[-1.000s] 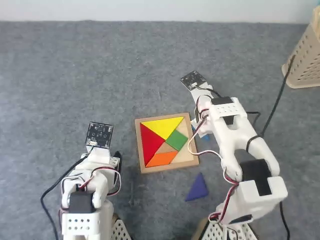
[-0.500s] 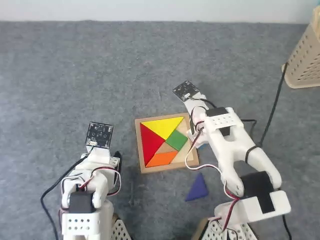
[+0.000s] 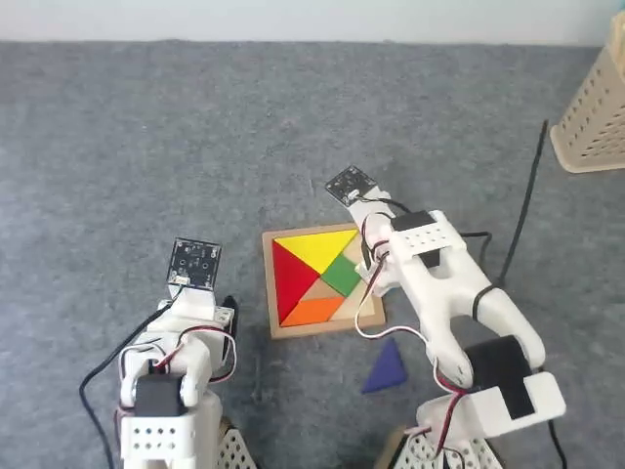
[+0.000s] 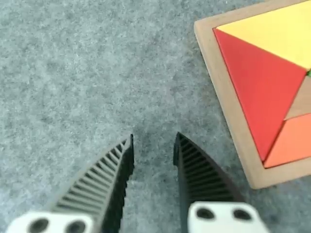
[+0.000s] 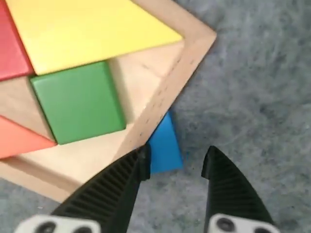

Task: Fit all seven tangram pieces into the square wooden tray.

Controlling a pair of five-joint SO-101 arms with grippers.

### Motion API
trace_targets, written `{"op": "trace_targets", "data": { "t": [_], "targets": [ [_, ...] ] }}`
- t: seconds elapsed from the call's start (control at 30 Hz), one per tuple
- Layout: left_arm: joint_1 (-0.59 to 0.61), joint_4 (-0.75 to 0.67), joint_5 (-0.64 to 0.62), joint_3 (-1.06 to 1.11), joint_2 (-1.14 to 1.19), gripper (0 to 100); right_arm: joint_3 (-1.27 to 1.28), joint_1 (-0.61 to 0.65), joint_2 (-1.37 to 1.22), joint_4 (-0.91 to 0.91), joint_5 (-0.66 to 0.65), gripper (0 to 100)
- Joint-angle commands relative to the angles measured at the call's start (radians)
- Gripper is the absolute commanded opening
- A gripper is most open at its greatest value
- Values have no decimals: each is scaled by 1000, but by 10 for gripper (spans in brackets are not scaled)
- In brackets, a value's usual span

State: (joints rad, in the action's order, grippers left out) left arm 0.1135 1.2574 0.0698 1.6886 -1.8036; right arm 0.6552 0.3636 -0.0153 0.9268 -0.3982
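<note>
Grey carpet covers the table, with a pale slatted basket [image 3: 589,122] at its far right corner. From above, the square wooden tray [image 3: 270,293] lies between the two arms and holds a yellow triangle [image 3: 317,248], a red triangle [image 3: 290,278], a green square [image 3: 342,274] and an orange triangle [image 3: 314,311]. A dark blue triangle [image 3: 386,367] lies on the carpet, apart from the tray's near right corner. The right arm's body covers the tray's right rim in that view. The right wrist camera looks beneath it and finds a light blue piece [image 5: 164,145] on the carpet, outside the tray and pressed against the rim. Its outline is cut off by the rim and by a finger, so it may be a small triangle, but I cannot be sure. The right gripper [image 5: 177,156] hangs over this piece with its jaws spread, one finger touching or just beside the blue edge, pinching nothing. That close view also shows bare wood between the green square and the rim. The left gripper [image 4: 153,143] sits over carpet just beside the tray's left rim, its jaws a little apart and holding nothing.
</note>
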Motion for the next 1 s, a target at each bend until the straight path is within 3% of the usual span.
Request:
{"op": "trace_targets", "data": {
  "t": [0.0, 0.63, 0.8, 0.97],
  "targets": [
    [0, 5, -8, -4, -15, 133, 34, -22, 8, 31, -9, 159],
    [0, 5, -8, -4, -15, 133, 37, -189, 5, 73, 32, 146],
    [0, 5, -8, -4, -15, 133, 40, -183, 5, 107, 78, 206],
    [0, 5, -8, -4, -15, 133, 38, -162, 5, 107, 117, 199]
  ]
}}
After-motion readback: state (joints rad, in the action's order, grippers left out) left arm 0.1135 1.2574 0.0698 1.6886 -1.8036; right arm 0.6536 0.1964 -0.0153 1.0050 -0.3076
